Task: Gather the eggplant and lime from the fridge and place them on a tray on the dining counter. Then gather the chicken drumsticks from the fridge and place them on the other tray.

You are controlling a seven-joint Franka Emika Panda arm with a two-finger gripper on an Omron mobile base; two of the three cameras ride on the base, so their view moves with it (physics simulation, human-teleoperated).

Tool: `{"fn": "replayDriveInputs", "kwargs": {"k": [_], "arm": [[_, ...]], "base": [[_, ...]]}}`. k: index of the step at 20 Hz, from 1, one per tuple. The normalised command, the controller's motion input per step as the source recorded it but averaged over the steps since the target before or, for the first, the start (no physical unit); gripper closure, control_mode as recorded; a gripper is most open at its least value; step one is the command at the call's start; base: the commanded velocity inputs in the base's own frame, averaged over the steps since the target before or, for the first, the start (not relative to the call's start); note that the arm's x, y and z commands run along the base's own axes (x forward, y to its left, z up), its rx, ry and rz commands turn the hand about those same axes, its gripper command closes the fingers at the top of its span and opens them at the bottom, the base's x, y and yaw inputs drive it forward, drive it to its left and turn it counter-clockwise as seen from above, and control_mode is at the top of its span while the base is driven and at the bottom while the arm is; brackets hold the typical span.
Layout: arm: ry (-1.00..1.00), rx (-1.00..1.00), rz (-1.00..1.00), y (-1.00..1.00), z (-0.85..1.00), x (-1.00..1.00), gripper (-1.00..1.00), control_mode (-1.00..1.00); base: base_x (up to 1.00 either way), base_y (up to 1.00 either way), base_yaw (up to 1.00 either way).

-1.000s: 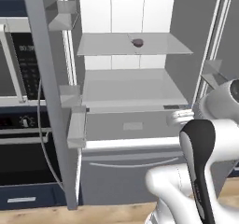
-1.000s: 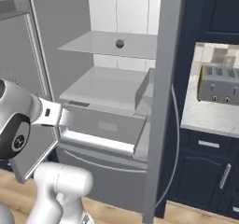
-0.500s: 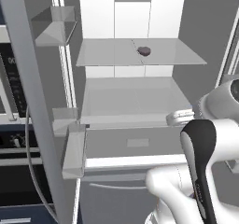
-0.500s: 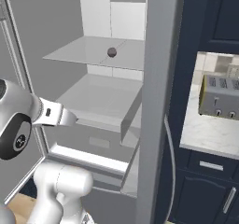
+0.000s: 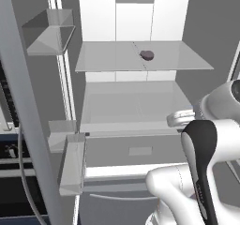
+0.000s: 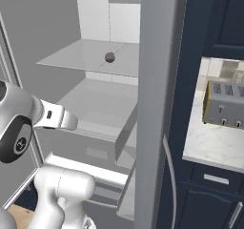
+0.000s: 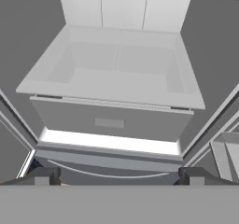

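One small dark rounded item (image 5: 146,55) is the only food I can make out in the open fridge (image 5: 140,93), and the coming reach turns on where it lies from the tool (image 7: 119,175). It sits on the upper glass shelf (image 5: 108,60), toward the middle and a little back from the front edge, and it also appears in the right base view (image 6: 110,57). From its dark colour it may be the eggplant, though it is too small to be sure; I can make out no lime and no drumsticks. The tool is released, its two dark tips standing wide apart with nothing between them. It points at the drawer (image 7: 112,120) low in the fridge, whose open top looks bare. So the item lies above the tool's line of sight and farther in: up and forward, a whole level higher than where the tool is aimed. The wrist (image 5: 180,118) hangs just in front of the drawer's front edge, near its right end. My judgement is that the hand must lift well before going in over the shelf edge. The item looks too round to give a long axis for the tips to square up against.
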Motion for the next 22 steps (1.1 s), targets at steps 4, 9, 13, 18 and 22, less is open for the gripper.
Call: {"fn": "replayDriveInputs", "kwargs": {"k": [4, 9, 13, 18, 22], "arm": [[0.00, 0.00, 0.00, 0.00, 0.00, 0.00, -1.00, 1.00], [-0.14, -0.02, -0.01, 0.00, 0.22, -0.02, -1.00, -1.00], [-0.05, -0.03, -0.01, 0.00, 0.49, -0.03, -1.00, -1.00], [0.00, -0.01, 0.00, 0.00, 0.46, 0.01, -1.00, -1.00], [-0.01, 0.00, -0.01, 0.00, 0.30, 0.14, -1.00, -1.00]], "base": [[0.00, 0.00, 0.00], [0.00, 0.00, 0.00], [0.00, 0.00, 0.00], [0.00, 0.00, 0.00], [0.00, 0.00, 0.00]]}}
